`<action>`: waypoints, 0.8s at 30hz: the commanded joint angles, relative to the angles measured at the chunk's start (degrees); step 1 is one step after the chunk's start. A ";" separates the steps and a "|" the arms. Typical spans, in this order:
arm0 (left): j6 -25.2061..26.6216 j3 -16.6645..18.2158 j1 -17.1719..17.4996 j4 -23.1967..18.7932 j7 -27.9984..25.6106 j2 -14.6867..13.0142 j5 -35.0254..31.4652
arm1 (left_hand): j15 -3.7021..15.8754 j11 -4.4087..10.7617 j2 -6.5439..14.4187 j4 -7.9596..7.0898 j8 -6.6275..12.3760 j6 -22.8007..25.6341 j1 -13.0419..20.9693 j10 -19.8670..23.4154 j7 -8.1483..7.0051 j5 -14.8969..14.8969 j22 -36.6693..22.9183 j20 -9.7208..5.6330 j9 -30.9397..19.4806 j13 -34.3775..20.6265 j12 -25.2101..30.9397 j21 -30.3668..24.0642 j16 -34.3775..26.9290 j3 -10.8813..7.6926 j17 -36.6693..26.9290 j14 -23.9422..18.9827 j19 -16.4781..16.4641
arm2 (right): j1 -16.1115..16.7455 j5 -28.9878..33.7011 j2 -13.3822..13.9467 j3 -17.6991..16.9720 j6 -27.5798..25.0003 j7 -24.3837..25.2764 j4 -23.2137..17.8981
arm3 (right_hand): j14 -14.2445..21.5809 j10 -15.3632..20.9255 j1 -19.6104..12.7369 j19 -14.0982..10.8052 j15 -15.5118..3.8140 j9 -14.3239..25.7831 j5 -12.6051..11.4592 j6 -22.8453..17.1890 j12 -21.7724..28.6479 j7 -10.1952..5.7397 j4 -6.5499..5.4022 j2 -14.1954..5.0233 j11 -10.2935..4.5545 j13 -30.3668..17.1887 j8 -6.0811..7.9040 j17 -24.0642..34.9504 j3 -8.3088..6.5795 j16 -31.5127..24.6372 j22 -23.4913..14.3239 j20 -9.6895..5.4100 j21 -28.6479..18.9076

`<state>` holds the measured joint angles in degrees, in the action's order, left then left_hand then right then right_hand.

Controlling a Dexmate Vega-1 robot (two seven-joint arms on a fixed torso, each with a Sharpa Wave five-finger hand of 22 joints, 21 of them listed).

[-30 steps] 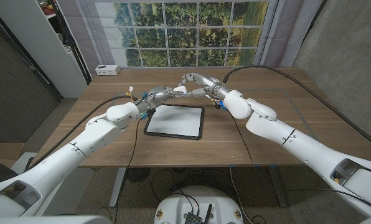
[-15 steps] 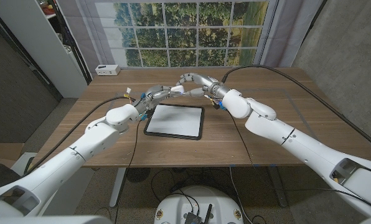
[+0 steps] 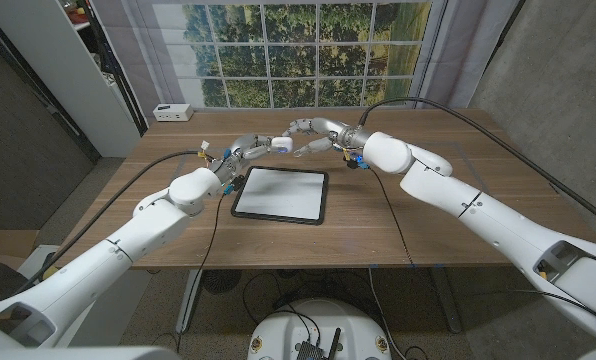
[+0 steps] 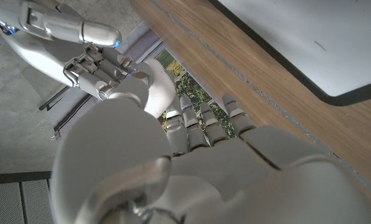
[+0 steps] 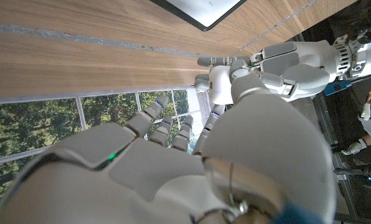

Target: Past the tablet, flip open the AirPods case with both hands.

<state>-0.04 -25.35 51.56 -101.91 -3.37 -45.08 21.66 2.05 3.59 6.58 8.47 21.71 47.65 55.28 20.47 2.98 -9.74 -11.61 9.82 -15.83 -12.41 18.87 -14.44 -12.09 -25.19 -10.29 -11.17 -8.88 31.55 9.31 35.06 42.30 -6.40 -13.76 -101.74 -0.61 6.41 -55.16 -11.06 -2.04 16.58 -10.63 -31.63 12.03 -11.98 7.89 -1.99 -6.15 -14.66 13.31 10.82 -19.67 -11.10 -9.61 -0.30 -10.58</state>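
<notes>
Case: I am holding the white AirPods case [image 3: 283, 145] lifted above the tabletop [image 3: 448, 210], beyond the tablet's [image 3: 281, 194] far edge.
Left hand [image 3: 246, 150]: pinching the case from its side.
Right hand [image 3: 313, 135]: fingers opening near the case's other side.

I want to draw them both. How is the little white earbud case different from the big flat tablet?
The small rounded white AirPods case is held up above the table between the left hand and the right hand; the flat rectangular black-framed tablet lies on the wooden table, untouched. The case is far smaller and rounded; the tablet is wide and thin. Both look white on their faces.
</notes>
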 commanded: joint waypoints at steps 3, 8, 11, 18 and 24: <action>1.34 -1.04 0.18 -1.31 -1.12 -1.32 -5.50 | 0.07 0.36 0.38 -0.10 -0.14 6.18 -0.34 0.31 -6.19 -0.60 -0.25 -0.02 -0.86 -0.35 0.18 -0.57 -0.24 0.79 -0.12 -0.64 -0.41 | -4.02 -12.02 -2.35 -1.05 3.81 -5.80 5.09 | 0.34 0.49 0.44 -0.08 -6.18 0.04 -0.18 -0.18 0.38 0.49 -0.72 -1.08 -0.08 -0.25 -0.12 0.13 -0.06 -0.42 -0.08 0.04 -0.14; 1.87 -1.31 -0.08 -1.34 -1.03 -1.34 -6.48 | 0.08 0.48 0.35 -0.18 -0.29 6.21 -0.38 0.34 -6.36 -0.73 -0.32 0.03 -0.76 -0.47 0.17 -0.63 -0.21 1.13 -0.14 -0.74 -0.42 | -4.95 -14.16 -3.25 -0.67 4.54 -6.42 6.22 | 0.63 0.71 0.62 -0.29 -6.15 -0.02 -0.10 -0.59 0.52 1.07 -0.75 -1.22 0.17 -0.29 -0.05 0.08 0.09 -0.53 -0.08 0.09 -0.23; 2.01 -1.37 -0.14 -1.26 -0.99 -1.20 -6.71 | 0.07 0.68 0.37 -0.19 -0.37 6.20 -0.35 0.40 -6.35 -0.79 -0.36 0.05 -0.71 -0.52 0.19 -0.66 -0.21 1.27 -0.14 -0.83 -0.42 | -5.48 -14.37 -3.26 -0.20 4.33 -6.60 6.33 | 0.81 1.03 0.68 -0.39 -6.07 -0.06 -0.06 -0.71 0.66 1.31 -0.67 -1.10 0.24 -0.31 -0.06 0.05 0.23 -0.59 -0.07 0.19 -0.26; 1.92 -1.59 -0.28 -1.27 -1.09 -1.12 -7.83 | 0.10 0.52 0.46 -0.24 -0.54 6.32 -0.26 0.35 -6.38 -0.93 -0.44 0.03 -0.59 -0.67 0.13 -0.73 -0.16 1.63 -0.16 -0.93 -0.40 | -8.77 -14.90 -3.82 2.27 1.62 -10.44 8.35 | -0.08 0.27 0.58 0.26 -5.63 -0.32 -0.02 -0.13 0.39 1.54 -0.27 -0.70 0.34 -0.34 -0.54 -0.05 0.54 -0.20 -0.07 0.75 -0.02; 0.01 -1.36 0.41 -1.19 -2.44 -0.99 -9.51 | 0.19 1.04 0.59 -0.40 -0.77 6.39 -0.31 0.63 -6.33 -1.09 -0.53 0.00 -0.45 -0.82 0.19 -0.86 -0.21 2.00 -0.22 -1.28 -0.48 | -12.83 -15.29 -4.78 4.88 -1.49 -15.35 11.55 | -3.07 -2.78 1.15 2.26 -4.86 -1.26 0.10 3.60 -0.49 1.72 -0.25 -0.72 0.70 -0.41 -2.44 0.06 1.22 0.47 -0.12 1.53 0.33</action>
<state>1.60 -26.70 51.49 -103.12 -4.44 -46.19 14.64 2.05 4.12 6.80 8.15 21.02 47.53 55.06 20.58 2.86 -10.20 -11.88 9.83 -16.18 -12.94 18.86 -14.87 -12.09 -23.44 -10.28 -11.79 -9.04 23.92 -4.43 31.58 43.81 -4.18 -23.02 -94.15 -2.65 4.50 -54.34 -9.35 -1.95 15.48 -10.63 -29.12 11.81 -10.31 7.70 -2.81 -5.36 -14.79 11.33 10.65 -19.00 -10.92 -9.62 0.95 -10.32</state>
